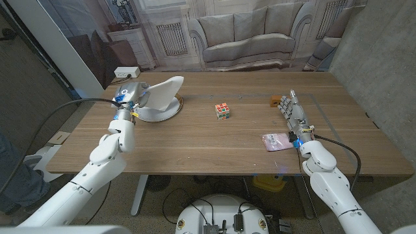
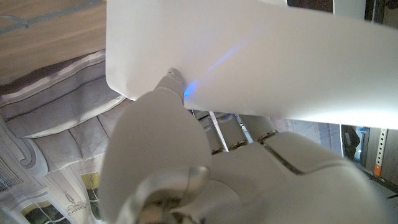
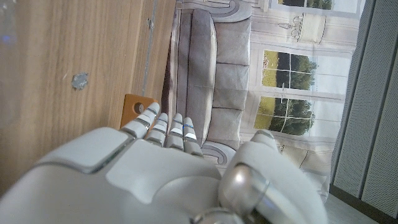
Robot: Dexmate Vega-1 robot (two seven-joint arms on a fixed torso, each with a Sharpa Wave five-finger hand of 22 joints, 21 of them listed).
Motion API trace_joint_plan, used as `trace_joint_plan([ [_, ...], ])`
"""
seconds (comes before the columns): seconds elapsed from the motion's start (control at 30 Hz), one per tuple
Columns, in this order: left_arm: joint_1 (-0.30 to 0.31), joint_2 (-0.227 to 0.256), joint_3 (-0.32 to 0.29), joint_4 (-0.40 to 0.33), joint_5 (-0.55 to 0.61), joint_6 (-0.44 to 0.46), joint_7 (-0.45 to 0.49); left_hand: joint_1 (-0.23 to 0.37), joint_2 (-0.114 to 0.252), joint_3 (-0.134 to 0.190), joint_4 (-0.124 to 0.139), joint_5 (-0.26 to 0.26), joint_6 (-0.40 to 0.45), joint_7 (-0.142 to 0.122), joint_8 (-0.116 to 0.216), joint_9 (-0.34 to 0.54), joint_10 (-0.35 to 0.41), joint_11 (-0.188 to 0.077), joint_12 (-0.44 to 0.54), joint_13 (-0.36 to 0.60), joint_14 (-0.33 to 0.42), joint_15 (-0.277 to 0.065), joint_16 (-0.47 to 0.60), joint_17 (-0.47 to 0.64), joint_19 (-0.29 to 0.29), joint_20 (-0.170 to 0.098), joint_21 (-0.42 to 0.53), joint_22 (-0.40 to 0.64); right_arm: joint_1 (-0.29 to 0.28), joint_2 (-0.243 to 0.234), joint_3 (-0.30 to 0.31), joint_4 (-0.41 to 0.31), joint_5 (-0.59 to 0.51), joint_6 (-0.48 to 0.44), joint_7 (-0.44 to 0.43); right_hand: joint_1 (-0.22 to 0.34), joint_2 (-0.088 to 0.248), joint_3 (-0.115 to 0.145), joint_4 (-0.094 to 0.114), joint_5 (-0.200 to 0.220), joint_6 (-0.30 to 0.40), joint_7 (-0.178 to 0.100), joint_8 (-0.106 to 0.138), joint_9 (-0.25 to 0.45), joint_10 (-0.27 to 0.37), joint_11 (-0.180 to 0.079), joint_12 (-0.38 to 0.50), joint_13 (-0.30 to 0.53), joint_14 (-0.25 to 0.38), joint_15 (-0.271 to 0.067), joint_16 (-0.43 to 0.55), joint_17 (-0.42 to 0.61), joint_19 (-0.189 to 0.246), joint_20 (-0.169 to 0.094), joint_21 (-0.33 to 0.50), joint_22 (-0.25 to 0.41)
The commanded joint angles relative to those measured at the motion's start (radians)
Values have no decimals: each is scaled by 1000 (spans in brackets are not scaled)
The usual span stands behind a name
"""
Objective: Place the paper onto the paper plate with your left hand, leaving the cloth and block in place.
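Observation:
My left hand (image 1: 129, 95) holds a white sheet of paper (image 1: 164, 90) at the table's far left. The sheet curves up and hangs just over the white paper plate (image 1: 161, 116). In the left wrist view the paper (image 2: 249, 56) spreads right in front of my left hand (image 2: 186, 174), a fingertip pressed against it. A multicoloured cube block (image 1: 223, 111) stands near the table's middle. A pink cloth (image 1: 276, 141) lies at the right, close to my right wrist. My right hand (image 1: 292, 112) stands beyond it, fingers straight and holding nothing; the right hand (image 3: 155, 174) points toward an orange piece.
A small orange object (image 1: 276, 101) sits just past my right fingertips, the same orange object (image 3: 134, 106) seen in the right wrist view. A white box (image 1: 127, 71) lies off the table's far left corner. Bare wood stretches between the plate, the block and the cloth.

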Motion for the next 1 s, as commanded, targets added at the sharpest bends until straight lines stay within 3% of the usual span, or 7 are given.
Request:
trace_joint_plan([
  [0.03,-78,20,64,73,38,6,-17,-7,1,3,6,2,12,-2,-5,0,2,-6,-6,2,-2,-92,1,4,-10,-4,-2,3,-17,8,2,-16,-8,5,-29,4,5,-7,-2,-1,7,-5,5,4,7,1,8,6,7,-3,-2,4,3,2,-5,5],
  [0.53,-149,-4,113,175,9,-48,20,-14,-2,4,11,1,4,-9,-13,-2,0,-6,-14,5,-24,-95,-7,4,-35,-4,-12,4,-40,7,4,-47,-16,-5,-60,4,6,-8,-2,-1,6,-4,5,4,7,2,9,6,8,-3,-1,4,3,2,-5,5],
  [1.0,-175,-16,147,228,-1,-57,29,-17,-4,6,13,1,-4,-13,-22,-4,-18,-13,-28,6,-66,-90,-16,5,-89,1,-30,5,-45,-1,-1,-63,-16,-25,-71,4,7,-9,-3,-1,8,-4,6,4,7,3,8,6,7,-4,-2,4,3,2,-5,5],
])
